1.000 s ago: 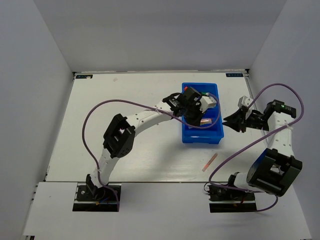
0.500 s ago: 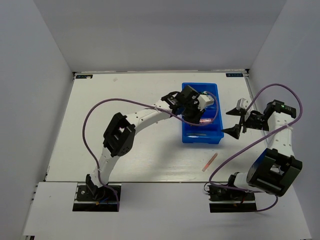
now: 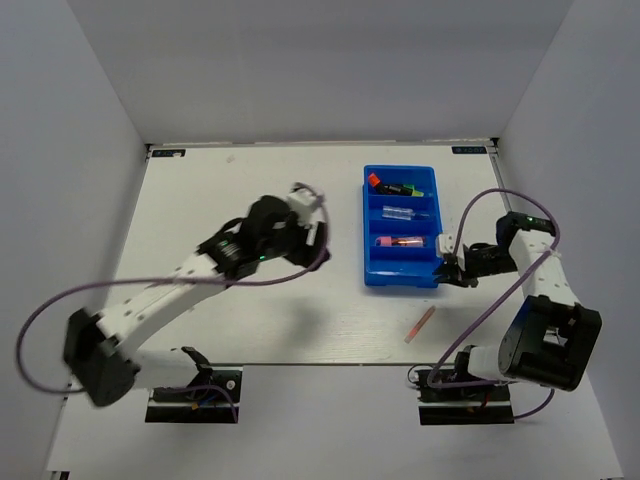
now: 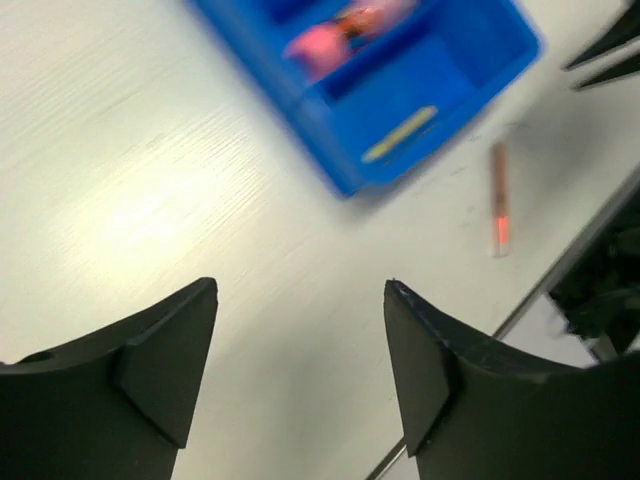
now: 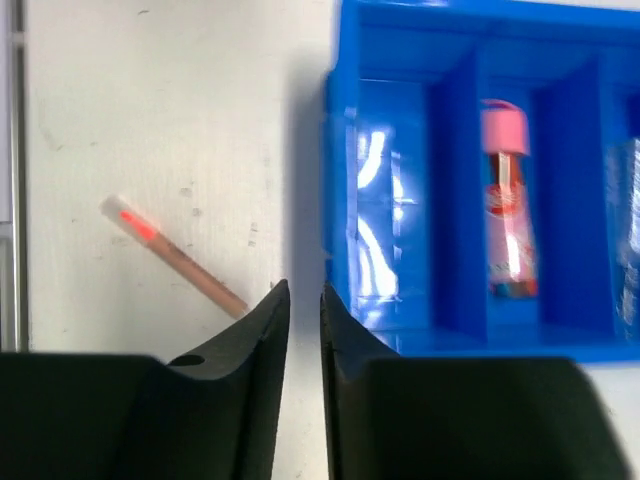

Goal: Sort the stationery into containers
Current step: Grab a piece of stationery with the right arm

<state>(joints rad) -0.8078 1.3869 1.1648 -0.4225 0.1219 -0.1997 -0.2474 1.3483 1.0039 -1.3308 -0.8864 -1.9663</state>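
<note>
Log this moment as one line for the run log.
left hand: open, empty | right hand: nearly shut, empty, beside blue tray | thin pink pen: on table, outside tray | pink marker: in tray

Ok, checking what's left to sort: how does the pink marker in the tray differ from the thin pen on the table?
The pink marker lies inside a compartment of the blue tray; the thin pen lies on the table outside it. The marker is fatter, the pen slimmer. Both lie flat, neither held.
</note>
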